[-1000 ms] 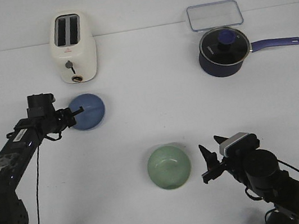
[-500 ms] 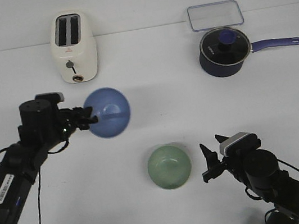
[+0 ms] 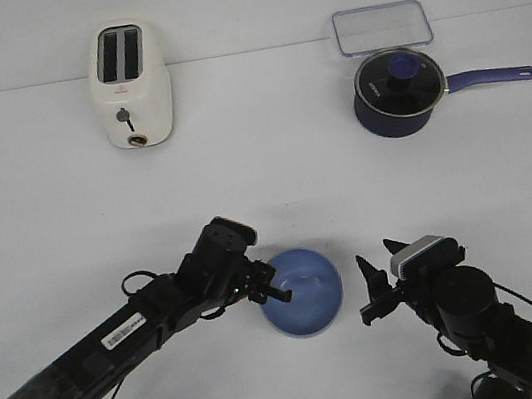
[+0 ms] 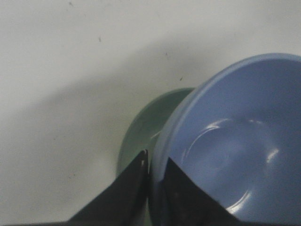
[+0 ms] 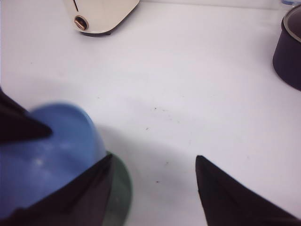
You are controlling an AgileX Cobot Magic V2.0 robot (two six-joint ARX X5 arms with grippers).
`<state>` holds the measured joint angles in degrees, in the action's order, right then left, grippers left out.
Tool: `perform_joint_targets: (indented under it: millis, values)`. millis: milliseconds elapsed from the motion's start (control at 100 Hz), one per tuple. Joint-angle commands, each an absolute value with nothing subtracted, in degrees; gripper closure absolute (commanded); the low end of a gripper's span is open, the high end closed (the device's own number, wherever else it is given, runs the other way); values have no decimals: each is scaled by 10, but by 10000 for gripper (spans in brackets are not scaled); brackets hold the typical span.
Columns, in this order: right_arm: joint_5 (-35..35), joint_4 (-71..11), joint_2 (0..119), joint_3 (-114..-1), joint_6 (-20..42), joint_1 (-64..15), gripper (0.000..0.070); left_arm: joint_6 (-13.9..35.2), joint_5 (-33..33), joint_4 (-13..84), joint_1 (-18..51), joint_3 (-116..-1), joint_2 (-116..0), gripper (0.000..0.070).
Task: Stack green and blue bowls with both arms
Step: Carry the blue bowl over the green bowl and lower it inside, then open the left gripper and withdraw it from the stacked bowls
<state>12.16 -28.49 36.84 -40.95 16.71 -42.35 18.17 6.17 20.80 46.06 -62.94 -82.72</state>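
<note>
My left gripper (image 3: 272, 288) is shut on the rim of the blue bowl (image 3: 304, 292) and holds it right over the green bowl, which is hidden under it in the front view. In the left wrist view the blue bowl (image 4: 235, 141) covers most of the green bowl (image 4: 146, 129), with one finger inside the blue rim and one outside. In the right wrist view the blue bowl (image 5: 47, 155) sits over the green bowl (image 5: 120, 188). My right gripper (image 3: 378, 278) is open and empty, just right of the bowls.
A cream toaster (image 3: 129, 84) stands at the back left. A dark navy saucepan (image 3: 398, 89) with a glass lid and long handle stands at the back right, with a clear lidded container (image 3: 381, 26) behind it.
My left arm has carried the blue bowl from the left side, near the toaster, forward and right until it is over the green bowl. The right arm has not moved.
</note>
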Motion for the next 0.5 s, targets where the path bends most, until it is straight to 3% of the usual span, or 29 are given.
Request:
perform_joint_targets:
  millis: [0,80,200,240,490]
  values:
    - [123,-280,372,-412,162,-429,331,187,60,204,470,-639,-848,689]
    - [123,-280,372,-412,162,-429,331,187,60,205,474,-639,-862,659]
    - [123,-280,372,-412,162,-429,331,187,46,204,474,-639,-862,372]
    - [123,-280,372,-412,162,-429,330,187,33,205,474,-639,-858,308]
    - [123,-285,371,-412,157,-429,330,142,-8,219,448,-639,-756,301]
